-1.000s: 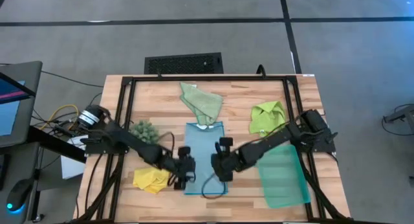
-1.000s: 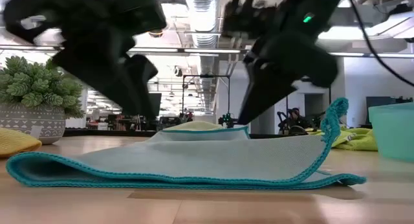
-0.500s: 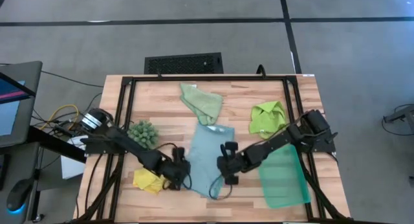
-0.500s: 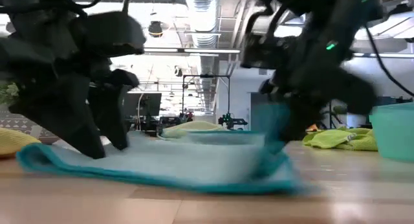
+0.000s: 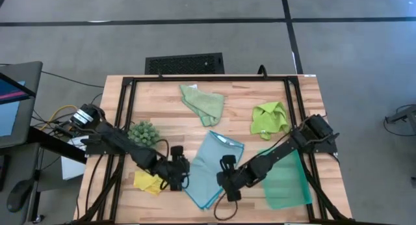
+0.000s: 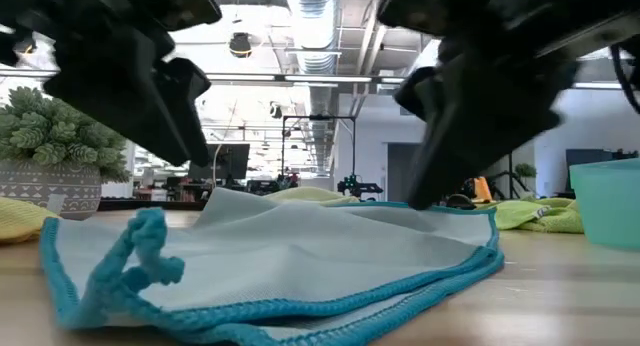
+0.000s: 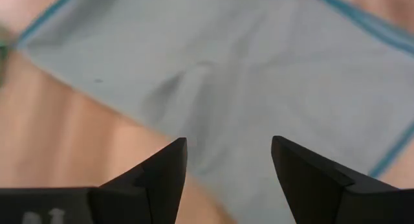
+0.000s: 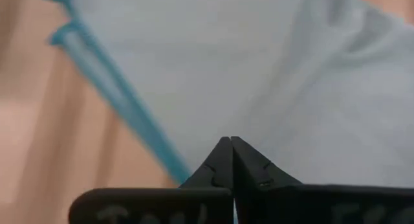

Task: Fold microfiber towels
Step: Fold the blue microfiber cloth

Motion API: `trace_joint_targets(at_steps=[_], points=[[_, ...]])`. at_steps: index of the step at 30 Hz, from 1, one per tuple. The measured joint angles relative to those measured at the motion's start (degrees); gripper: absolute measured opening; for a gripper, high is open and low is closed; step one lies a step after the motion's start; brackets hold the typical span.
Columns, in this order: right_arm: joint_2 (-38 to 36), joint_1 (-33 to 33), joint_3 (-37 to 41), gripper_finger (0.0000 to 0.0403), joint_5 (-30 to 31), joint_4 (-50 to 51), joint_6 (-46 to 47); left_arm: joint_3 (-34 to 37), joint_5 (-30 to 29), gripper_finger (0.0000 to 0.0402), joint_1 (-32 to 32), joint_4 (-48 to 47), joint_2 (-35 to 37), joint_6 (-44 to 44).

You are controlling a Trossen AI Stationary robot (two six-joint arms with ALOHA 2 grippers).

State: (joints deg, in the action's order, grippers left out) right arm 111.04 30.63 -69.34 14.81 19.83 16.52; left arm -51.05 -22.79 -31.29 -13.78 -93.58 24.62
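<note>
Two pincers work low over the front middle of the wooden counter (image 5: 162, 131). The right pincer (image 5: 227, 187) has its fingertips pressed tight together on the right edge of the light blue microfiber towel (image 5: 213, 168); whether any cloth is pinched between them I cannot tell. In the right wrist view the two dark tips (image 8: 231, 160) meet in a point over the pale cloth (image 8: 259, 75), with its teal hem running past them. The left pincer (image 5: 177, 175) stands wide, just beside the same towel's left edge, holding nothing; in the left wrist view its spread fingers (image 7: 165, 172) frame the blue fabric (image 7: 259, 81) and bare wood.

That towel lies skewed and spread out, front of centre, its teal-stitched border rumpled at the near corner in the low view (image 6: 300, 261).

A crumpled yellow microfiber towel (image 5: 147, 181) lies near the front left corner, just beside the left pincer. A dark-green spiky clump (image 5: 143, 131) stands behind it near the left edge. The pale sage green microfiber towel (image 5: 203, 103) lies bunched near the back edge, middle. The lime green microfiber towel (image 5: 269, 118) sits crumpled towards the right edge, and a translucent teal rectangular plastic tray (image 5: 287, 179) fills the front right corner, partly under the right arm.
</note>
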Motion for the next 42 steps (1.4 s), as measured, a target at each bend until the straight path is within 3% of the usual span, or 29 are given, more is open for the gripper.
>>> trace_joint_targets(at_steps=[7, 11, 18, 22, 25, 29, 33, 37, 42], points=[[-0.1, -6.1, 3.8, 0.002, 2.0, -4.6, -1.5, -0.1, 0.0, 0.0219, -5.6, 5.0, -6.0, 15.6], [-0.1, -8.0, 6.8, 0.0014, 1.7, -5.3, -1.2, -0.2, -1.7, 0.0219, -6.9, 4.5, -11.0, 17.7], [-0.5, -8.2, 8.3, 0.0017, 2.5, -2.6, 8.4, -0.4, -1.6, 0.0219, -3.4, 1.3, -11.6, 10.9], [-0.5, -7.3, 8.3, 0.0017, 4.3, -1.3, 17.6, -0.1, -2.2, 0.0219, 0.1, -7.8, -7.2, 5.2], [-0.4, -6.4, 7.3, 0.0013, 4.1, -0.2, 19.0, 0.2, -4.0, 0.0219, 3.1, -16.2, -3.5, 2.6], [-1.1, -5.2, 5.4, 0.0011, 4.2, 4.3, 18.5, 0.1, -4.7, 0.0219, 6.1, -20.6, 1.2, 1.3], [-4.4, -4.6, 5.1, 0.0015, 9.4, 6.4, 16.7, 0.1, -4.9, 0.0219, 6.2, -18.0, 3.4, 1.6], [-5.2, -6.4, 5.2, 0.0016, 15.1, 9.0, 16.0, 1.5, -4.3, 0.0219, 4.7, -8.2, 2.6, 1.5], [-4.4, -10.8, 10.4, 0.0012, 13.5, 6.7, 15.0, 5.5, -1.5, 0.0219, 4.2, 0.9, -1.1, 2.9]])
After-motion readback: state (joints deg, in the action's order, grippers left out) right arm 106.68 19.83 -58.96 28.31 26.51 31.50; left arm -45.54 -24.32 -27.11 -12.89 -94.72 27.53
